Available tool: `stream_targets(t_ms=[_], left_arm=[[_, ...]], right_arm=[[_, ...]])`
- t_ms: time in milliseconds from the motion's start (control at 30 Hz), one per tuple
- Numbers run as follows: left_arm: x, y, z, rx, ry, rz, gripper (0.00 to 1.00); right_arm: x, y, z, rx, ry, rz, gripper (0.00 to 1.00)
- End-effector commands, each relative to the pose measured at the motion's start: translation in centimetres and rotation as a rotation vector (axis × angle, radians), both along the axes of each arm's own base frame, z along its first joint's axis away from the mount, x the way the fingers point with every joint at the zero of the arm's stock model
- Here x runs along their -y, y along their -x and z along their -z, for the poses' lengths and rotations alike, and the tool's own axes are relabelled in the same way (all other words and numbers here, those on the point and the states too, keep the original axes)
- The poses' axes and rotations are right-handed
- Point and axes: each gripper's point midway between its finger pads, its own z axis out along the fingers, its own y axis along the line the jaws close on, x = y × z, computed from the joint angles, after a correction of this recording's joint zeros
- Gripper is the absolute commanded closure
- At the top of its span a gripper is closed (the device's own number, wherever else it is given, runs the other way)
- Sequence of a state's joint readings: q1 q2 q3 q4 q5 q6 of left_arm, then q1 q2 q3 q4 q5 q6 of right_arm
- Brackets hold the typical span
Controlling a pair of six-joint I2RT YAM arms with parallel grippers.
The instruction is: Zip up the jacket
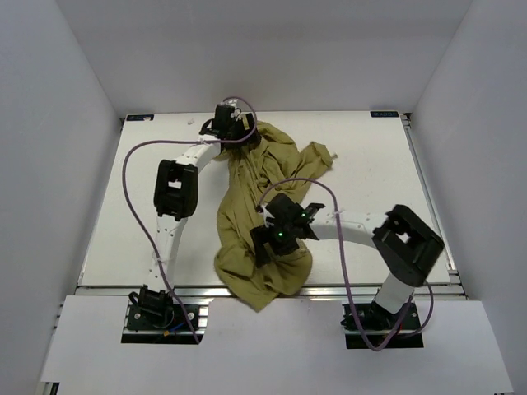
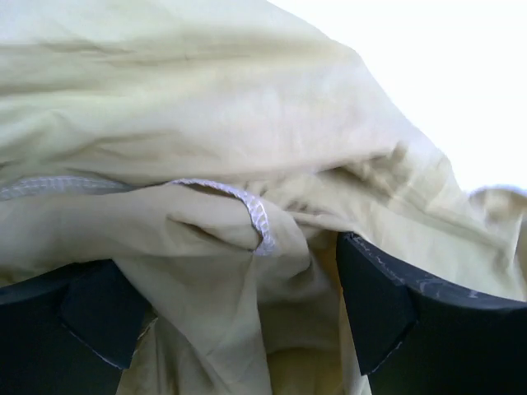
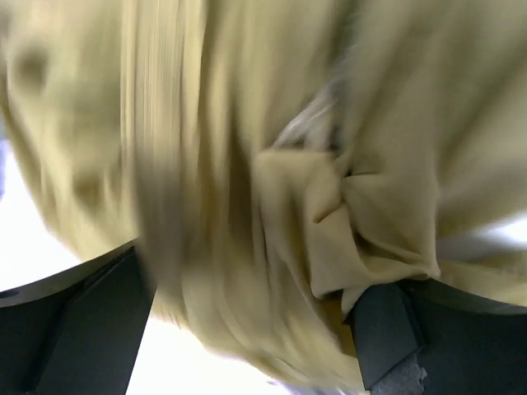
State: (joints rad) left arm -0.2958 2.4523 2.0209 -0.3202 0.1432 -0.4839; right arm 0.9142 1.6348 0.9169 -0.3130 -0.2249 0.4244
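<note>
The olive jacket [image 1: 243, 218] lies in a wrinkled heap, a pale stitched edge [image 2: 257, 216] showing; left gripper [image 2: 247, 329] and right gripper [image 3: 255, 321] gape wide over its folds.

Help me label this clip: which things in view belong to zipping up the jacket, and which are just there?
Job:
- jacket
- left end effector, open
- right end effector, open

Just there:
- table
- purple cables
- white walls
</note>
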Motion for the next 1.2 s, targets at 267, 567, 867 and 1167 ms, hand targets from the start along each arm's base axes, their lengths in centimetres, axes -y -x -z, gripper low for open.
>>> stream_targets(t_ms=[267, 567, 867, 1167], left_arm=[[5.8, -6.1, -10.9, 0.433, 0.064, 0.145, 0.02], [-3.0, -1.6, -21.7, 0.399, 0.069, 0.022, 0.02], [-3.0, 16.4, -17.0, 0.182, 0.203, 0.071, 0.02], [0.2, 24.6, -6.0, -0.141, 0.104, 0.145, 0.02]], right_arm=[[-8.2, -7.0, -10.1, 0.135, -0.234, -0.227, 0.11], [8.2, -19.3, -10.5, 0.285, -0.021, 0.286, 0.11], [20.1, -27.2, -7.8, 0.305, 0.308, 0.638, 0.11], [22.3, -30.9, -3.8, 0.214, 0.375, 0.682, 0.11]])
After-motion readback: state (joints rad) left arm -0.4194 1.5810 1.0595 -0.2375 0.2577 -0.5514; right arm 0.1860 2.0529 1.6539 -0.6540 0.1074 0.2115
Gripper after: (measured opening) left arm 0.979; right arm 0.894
